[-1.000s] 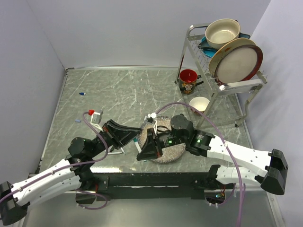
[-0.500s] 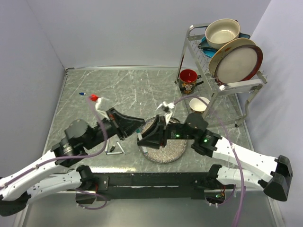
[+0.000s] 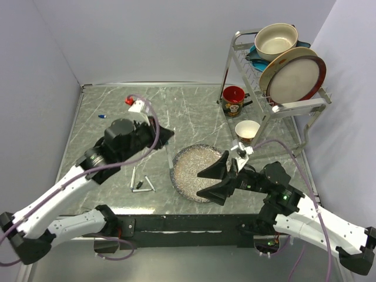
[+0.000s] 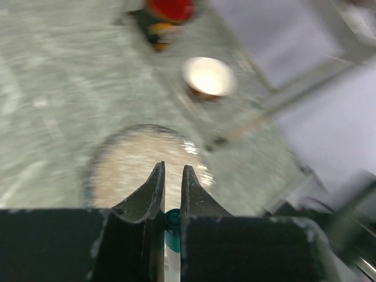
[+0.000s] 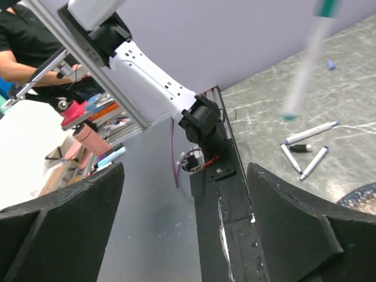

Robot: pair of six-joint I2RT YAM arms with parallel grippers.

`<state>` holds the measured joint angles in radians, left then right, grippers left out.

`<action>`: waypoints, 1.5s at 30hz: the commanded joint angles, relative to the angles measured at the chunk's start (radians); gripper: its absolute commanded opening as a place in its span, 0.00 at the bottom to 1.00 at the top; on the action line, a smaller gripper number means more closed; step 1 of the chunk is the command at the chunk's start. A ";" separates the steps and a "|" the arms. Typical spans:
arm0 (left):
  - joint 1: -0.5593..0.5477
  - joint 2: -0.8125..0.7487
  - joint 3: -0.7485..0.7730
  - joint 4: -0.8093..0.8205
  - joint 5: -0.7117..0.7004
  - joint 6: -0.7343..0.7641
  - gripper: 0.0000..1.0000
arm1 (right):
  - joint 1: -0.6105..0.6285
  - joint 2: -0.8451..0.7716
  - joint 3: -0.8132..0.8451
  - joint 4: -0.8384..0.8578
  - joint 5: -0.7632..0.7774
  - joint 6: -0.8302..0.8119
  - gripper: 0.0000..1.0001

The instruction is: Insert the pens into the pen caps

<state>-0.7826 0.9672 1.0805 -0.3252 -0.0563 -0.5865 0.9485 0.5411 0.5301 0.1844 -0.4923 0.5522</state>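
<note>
My left gripper (image 4: 172,167) is shut on a white pen; its teal end (image 4: 172,226) shows between the jaws. The gripper (image 3: 163,136) hangs high over the table, left of the speckled plate (image 3: 189,176). The right wrist view catches that pen (image 5: 305,59) as a blur in the air, teal at both ends. My right gripper (image 3: 209,181) stands wide open and holds nothing, over the plate's near right rim. Its view (image 5: 185,170) looks toward the table's front edge. Loose pens (image 3: 134,176) and a black cap (image 3: 140,185) lie left of the plate. A blue cap (image 3: 103,116) lies far left.
A red mug (image 3: 234,100) and a white cup (image 3: 247,129) stand at the right, beside a dish rack (image 3: 282,70) holding a plate and a bowl. The black mounting rail (image 5: 226,194) runs along the front edge. Walls close in the table on the left and behind.
My right gripper has opened wide and drawn back toward the near right. My left arm has swung away from the plate toward the back, keeping its grip on the pen.
</note>
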 commanded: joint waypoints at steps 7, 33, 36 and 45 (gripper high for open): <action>0.288 0.289 0.048 -0.015 -0.011 0.050 0.01 | 0.003 -0.142 -0.033 -0.062 0.153 0.005 0.99; 0.459 1.073 0.489 -0.155 -0.051 0.174 0.09 | 0.003 -0.225 -0.013 -0.120 0.182 0.008 1.00; 0.462 1.097 0.501 -0.156 -0.051 0.177 0.10 | 0.003 -0.214 -0.009 -0.126 0.184 0.002 1.00; 0.476 1.160 0.568 -0.212 -0.088 0.157 0.22 | 0.003 -0.227 -0.012 -0.120 0.190 0.012 1.00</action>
<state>-0.3168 2.1185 1.5944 -0.5182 -0.1120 -0.4309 0.9485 0.3237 0.4786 0.0269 -0.3038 0.5602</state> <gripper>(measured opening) 0.209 0.998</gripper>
